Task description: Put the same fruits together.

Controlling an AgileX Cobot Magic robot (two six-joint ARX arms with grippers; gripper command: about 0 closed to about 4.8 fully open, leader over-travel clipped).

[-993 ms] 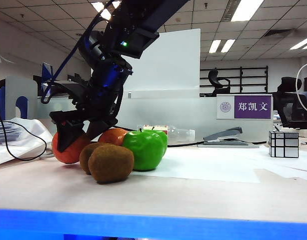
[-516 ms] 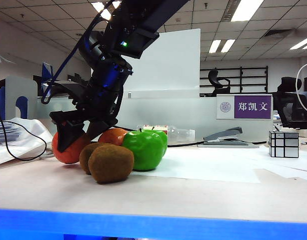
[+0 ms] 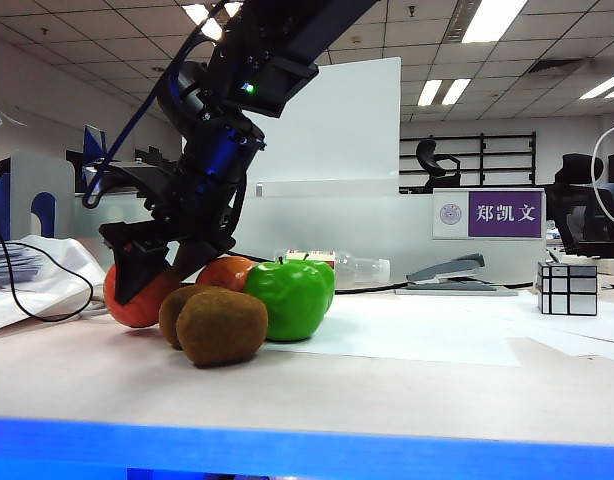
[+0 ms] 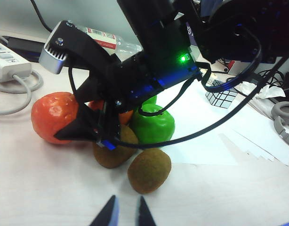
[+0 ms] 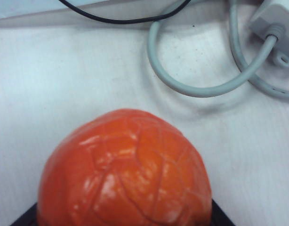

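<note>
Nothing had moved since the earlier frames: both arms and all the fruit kept their places. The larger dimpled orange-red toy orange (image 3: 132, 298) sat on the pale surface (image 3: 407, 385) at the left end of the fruit cluster, filling the right wrist view between the right gripper's (image 3: 159, 268) dark fingers (image 5: 22, 217), which stood at either side of it; whether they pressed on it could not be told. Just right of it lay the second, smaller orange (image 3: 225, 271), partly hidden behind two fuzzy brown oval kiwis (image 3: 222, 326), one in front of the other and touching. A glossy bright-green apple (image 3: 287, 297) stood against them, with another green apple's edge (image 3: 328, 280) showing behind it. The left gripper (image 4: 125, 214) hung above the surface near the front kiwi, its fingers (image 4: 107, 215) apart and grasping nothing. A silver mirror cube (image 3: 567, 288) stood well apart on the right, and a grey cable (image 5: 196, 84) looped beyond the large orange.
</note>
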